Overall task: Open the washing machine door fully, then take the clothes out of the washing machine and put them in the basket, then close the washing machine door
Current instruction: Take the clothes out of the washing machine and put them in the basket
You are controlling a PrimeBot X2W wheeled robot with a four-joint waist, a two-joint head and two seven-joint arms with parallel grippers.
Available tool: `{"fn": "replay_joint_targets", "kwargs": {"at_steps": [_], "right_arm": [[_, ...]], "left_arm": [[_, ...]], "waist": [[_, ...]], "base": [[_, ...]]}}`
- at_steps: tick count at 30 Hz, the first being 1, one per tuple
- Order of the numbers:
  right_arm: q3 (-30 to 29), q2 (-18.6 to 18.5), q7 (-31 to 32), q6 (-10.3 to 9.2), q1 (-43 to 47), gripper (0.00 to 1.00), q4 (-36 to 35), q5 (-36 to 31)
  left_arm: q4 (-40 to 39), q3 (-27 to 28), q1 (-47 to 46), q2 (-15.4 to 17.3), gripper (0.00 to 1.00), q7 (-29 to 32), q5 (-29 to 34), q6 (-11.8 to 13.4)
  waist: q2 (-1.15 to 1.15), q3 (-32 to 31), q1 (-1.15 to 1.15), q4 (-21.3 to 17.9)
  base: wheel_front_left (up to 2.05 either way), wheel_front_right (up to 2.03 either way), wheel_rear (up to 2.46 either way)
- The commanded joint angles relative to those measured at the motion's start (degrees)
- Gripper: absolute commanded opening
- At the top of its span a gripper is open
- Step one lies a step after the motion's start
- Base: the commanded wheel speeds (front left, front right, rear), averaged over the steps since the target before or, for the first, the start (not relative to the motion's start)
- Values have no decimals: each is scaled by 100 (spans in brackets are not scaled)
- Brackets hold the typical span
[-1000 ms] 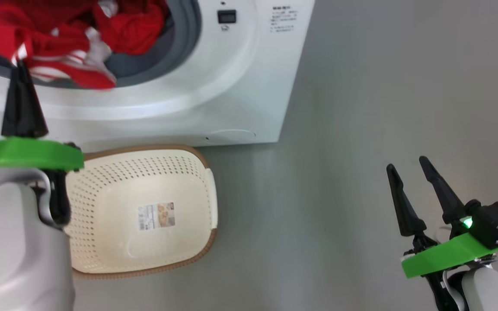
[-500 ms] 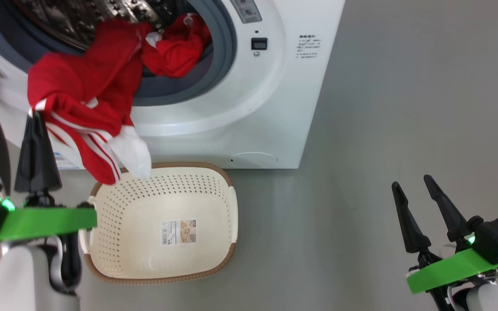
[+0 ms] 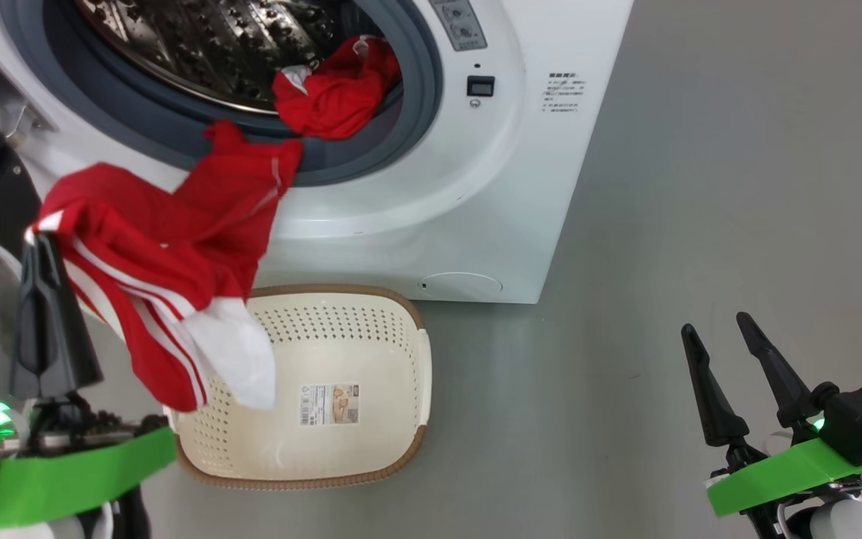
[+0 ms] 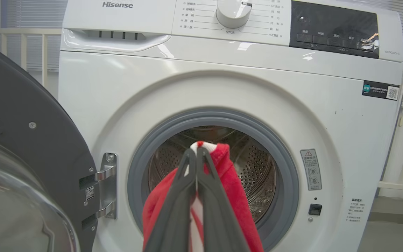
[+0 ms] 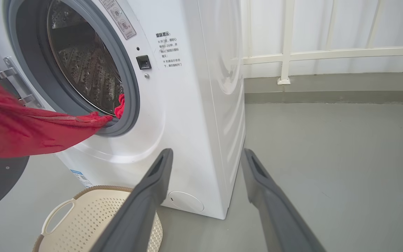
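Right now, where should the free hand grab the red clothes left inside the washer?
Pinch the raised, crumpled hump of the red clothes, coming straight in from the front. It sits by the grey ring at the doorway, with nothing blocking it.

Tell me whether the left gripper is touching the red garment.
Touching. The left wrist view shows the left gripper shut on the red garment, with fabric pinched in its jaws.

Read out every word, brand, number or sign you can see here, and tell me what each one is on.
"Hisense": on the washing machine, top left of its front.
Warning triangle: on the grey sticker right of the drum opening.
Too small to read: Chinese print around the dial, on the black control panel, the QR sticker, the paper label in the basket.
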Motion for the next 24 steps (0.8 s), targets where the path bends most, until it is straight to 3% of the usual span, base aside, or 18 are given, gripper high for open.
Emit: {"fn": "replay_joint_targets", "kwargs": {"at_steps": [1, 13, 24], "right_arm": [[99, -78, -68, 9, 45, 100, -144, 35], [197, -62, -68, 9, -91, 100, -160, 50], [224, 28, -68, 9, -297, 100, -210, 47]], "left_arm": [[-243, 90, 51, 115, 0, -28, -9, 72], [1032, -510, 99, 114, 0, -28, -273, 80], [3881, -487, -939, 114, 0, -28, -45, -204]], "waist": [[0, 6, 0, 19], [0, 213, 0, -153], [0, 699, 0, -461]], "base": [[0, 0, 0], [0, 0, 0], [0, 0, 0]]}}
